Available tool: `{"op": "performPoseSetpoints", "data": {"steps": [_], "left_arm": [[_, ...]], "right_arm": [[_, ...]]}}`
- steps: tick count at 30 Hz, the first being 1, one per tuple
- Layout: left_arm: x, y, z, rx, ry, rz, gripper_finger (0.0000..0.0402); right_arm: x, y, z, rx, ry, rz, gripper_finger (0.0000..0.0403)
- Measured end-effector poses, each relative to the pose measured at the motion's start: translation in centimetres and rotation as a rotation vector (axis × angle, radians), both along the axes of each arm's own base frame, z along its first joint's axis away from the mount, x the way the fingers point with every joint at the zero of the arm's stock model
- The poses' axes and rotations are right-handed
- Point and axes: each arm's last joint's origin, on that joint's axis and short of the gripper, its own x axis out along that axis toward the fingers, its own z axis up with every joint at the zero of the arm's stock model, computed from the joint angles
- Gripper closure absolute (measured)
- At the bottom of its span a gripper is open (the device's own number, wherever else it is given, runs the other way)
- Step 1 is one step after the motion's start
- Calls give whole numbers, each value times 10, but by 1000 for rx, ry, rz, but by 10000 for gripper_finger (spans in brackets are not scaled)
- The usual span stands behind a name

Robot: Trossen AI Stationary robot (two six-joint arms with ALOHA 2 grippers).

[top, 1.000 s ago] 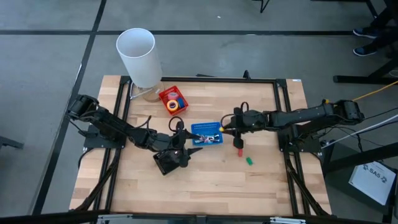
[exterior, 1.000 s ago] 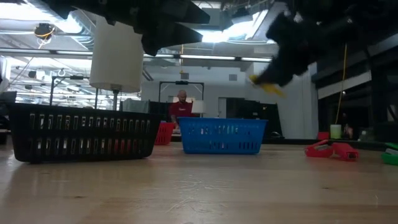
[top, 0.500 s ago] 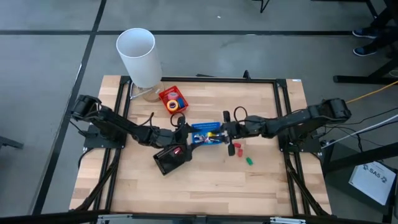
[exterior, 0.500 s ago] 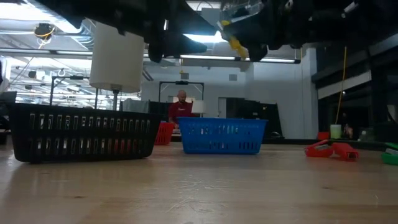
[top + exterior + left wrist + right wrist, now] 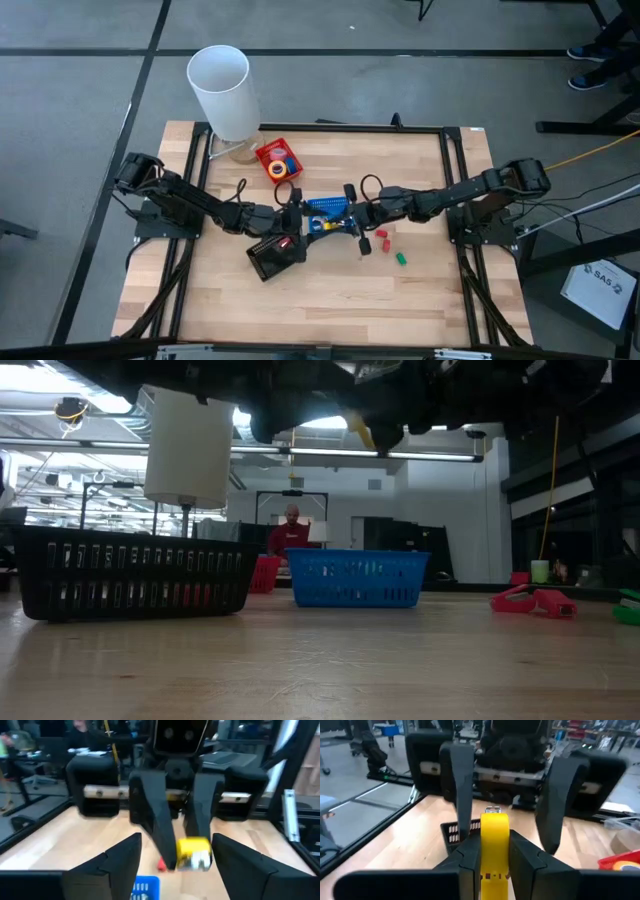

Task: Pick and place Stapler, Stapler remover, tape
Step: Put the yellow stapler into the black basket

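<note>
My right gripper is shut on a small yellow stapler and hangs over the blue basket at mid-table. Facing it from the table's left, my left gripper stands open with nothing between its fingers. In the left wrist view the stapler shows just beyond them. Tape rolls lie in the red basket farther back. Two red pieces and a green piece lie on the wood to the right of the blue basket. My right gripper pinches the stapler's two long sides between its two fingers. The fingers come about level from the table's right and lie along the stapler. Its far end with the metal tip sticks out past them. The stapler is lifted clear above the blue basket.
A black basket stands just in front of my left gripper. A tall white cylinder stands at the far left corner. A black frame runs around the table. A person sits in the room behind.
My right gripper has carried the yellow stapler toward the table's left, from beside the blue basket to over it and close to my left gripper. It has tipped up from pointing downward to nearly level. It has stayed shut on the stapler.
</note>
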Motion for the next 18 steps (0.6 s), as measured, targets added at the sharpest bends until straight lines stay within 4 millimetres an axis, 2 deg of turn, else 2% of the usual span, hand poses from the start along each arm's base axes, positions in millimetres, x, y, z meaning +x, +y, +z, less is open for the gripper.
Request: {"op": "performPoseSetpoints", "data": {"steps": [11,18], "left_arm": [[0,-1,-3,-10,27,-16,284],[-2,-4,-3,-5,24,13,299]], "right_arm": [[1,0,-4,-5,29,-2,337],[0,0,-4,2,30,-3,337]]}}
